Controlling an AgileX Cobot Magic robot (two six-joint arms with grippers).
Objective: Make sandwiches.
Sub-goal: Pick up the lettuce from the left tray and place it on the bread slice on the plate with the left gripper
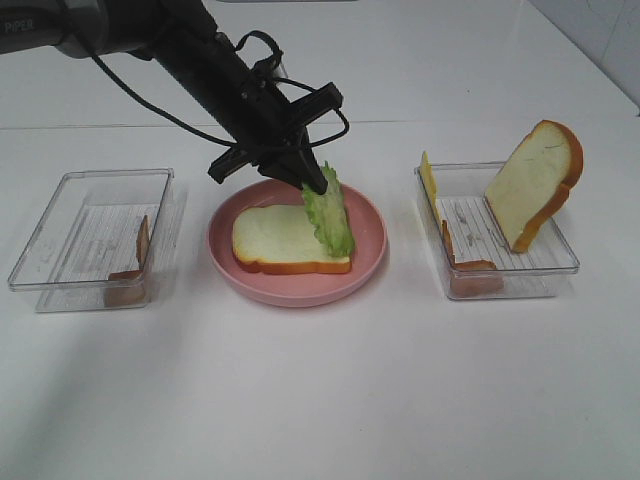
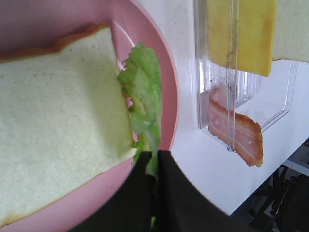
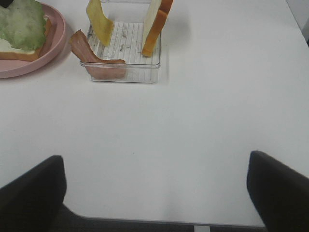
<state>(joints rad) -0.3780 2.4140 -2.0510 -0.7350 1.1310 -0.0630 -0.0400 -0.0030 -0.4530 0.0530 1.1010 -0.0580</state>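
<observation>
Over the pink plate [image 1: 370, 262] the left arm [image 1: 200, 50] slants down, the left pincer [image 1: 318, 183] pinching the top of a ruffled green lettuce leaf [image 1: 330, 215] whose lower end rests on the right edge of the white bread slice [image 1: 275, 240]. The right pincer [image 3: 154, 186] gapes wide above the surface [image 3: 193, 121].

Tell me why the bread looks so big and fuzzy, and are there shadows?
Left wrist view: the camera sits very close, so the bread slice and lettuce look huge and soft, and the left gripper is a dark blur. Exterior high view: sharp, evenly lit, only faint shadows on the table. Right wrist view: the right gripper shows as blurry dark shapes.
</observation>
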